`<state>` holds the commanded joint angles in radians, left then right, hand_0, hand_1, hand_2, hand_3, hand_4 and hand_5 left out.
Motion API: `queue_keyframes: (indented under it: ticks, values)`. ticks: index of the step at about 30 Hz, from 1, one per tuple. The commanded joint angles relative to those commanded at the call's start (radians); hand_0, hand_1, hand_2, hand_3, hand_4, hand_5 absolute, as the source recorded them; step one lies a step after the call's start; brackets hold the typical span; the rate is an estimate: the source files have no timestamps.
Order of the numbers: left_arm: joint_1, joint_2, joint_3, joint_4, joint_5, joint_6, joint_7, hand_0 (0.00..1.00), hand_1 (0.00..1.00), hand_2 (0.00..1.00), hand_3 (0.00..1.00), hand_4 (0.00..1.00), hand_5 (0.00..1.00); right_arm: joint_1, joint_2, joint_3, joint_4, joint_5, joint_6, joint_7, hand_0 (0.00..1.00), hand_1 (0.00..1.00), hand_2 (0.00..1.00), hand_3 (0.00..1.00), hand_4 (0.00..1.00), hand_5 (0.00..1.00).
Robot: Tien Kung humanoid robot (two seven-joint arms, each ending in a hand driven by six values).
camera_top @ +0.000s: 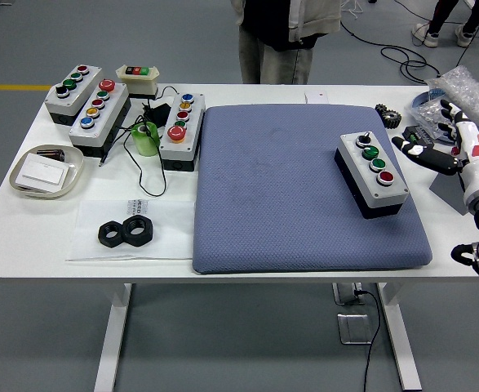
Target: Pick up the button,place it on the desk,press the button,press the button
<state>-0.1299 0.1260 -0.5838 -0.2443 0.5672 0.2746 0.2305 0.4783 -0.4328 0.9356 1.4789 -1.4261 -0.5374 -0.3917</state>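
Button box (372, 173) with four buttons sits on the blue pad (304, 192), over on the pad's right side, tilted a bit. Right hand (435, 147) hovers just off the pad's right edge, near the box but not touching it, fingers (409, 145) spread loose and holding nothing. Three more button boxes (99, 113) are lined up on the white bench (27, 237) left of the pad, plus a small green cup (147, 139), a tray (47, 171) and two black nuts (127, 232). Someone stands at the bench's far side behind the pad.
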Motion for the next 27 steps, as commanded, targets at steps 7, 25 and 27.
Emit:
queue_keyframes:
  ticks: [7,25,27]
  values:
    - [-0.003,0.0,0.004,0.0,-0.008,0.001,-0.002,0.682,0.663,0.763,0.792,0.74,0.998,0.046,0.054,-0.05,-0.013,-0.24,0.033,-0.087,0.998,0.938,0.998,0.998,0.989,0.248]
    - [0.004,0.0,-0.01,-0.002,0.02,0.002,0.007,0.683,0.662,0.76,0.791,0.738,0.998,0.103,0.222,-0.1,-0.248,-0.43,0.09,-0.165,0.998,0.935,0.998,0.998,0.998,0.276]
    - [0.006,0.0,-0.012,-0.002,0.023,0.002,0.009,0.683,0.662,0.76,0.791,0.738,0.998,0.108,0.231,-0.101,-0.279,-0.427,0.098,-0.172,0.998,0.935,0.998,0.998,0.998,0.276]
